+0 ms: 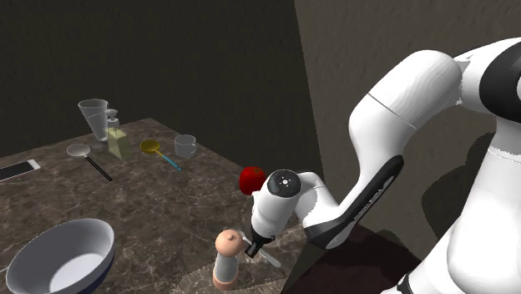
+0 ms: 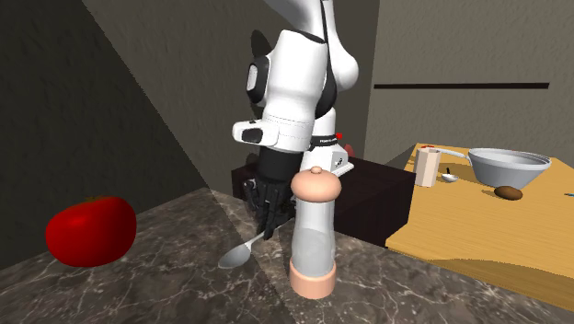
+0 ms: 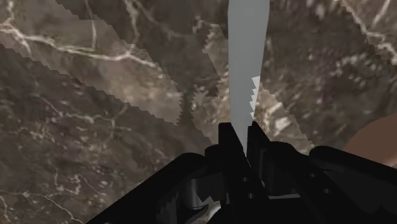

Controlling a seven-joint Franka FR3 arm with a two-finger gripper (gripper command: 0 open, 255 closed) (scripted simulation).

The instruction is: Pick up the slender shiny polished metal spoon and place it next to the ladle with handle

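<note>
A slender grey metal spoon (image 2: 241, 255) lies near the marble counter's edge, its bowl low over the stone. My gripper (image 2: 265, 216) is shut on its handle (image 3: 245, 70), which runs straight out from between the black fingers (image 3: 224, 137). In the shoulder view the gripper (image 1: 250, 245) is low beside a pepper mill, with the spoon (image 1: 271, 258) poking out under it. Far across the counter lie a yellow ladle with a blue handle (image 1: 152, 147) and a grey round-headed utensil with a black handle (image 1: 79, 151).
A tall pepper mill (image 1: 227, 259) stands right beside the gripper. A red fruit (image 1: 251, 179) sits at the counter's edge behind it. A large bowl (image 1: 63, 255), a glass jug (image 1: 93, 117), a mug (image 1: 185, 146), a bottle (image 1: 114, 138) and a phone (image 1: 17, 169) are spread over the counter.
</note>
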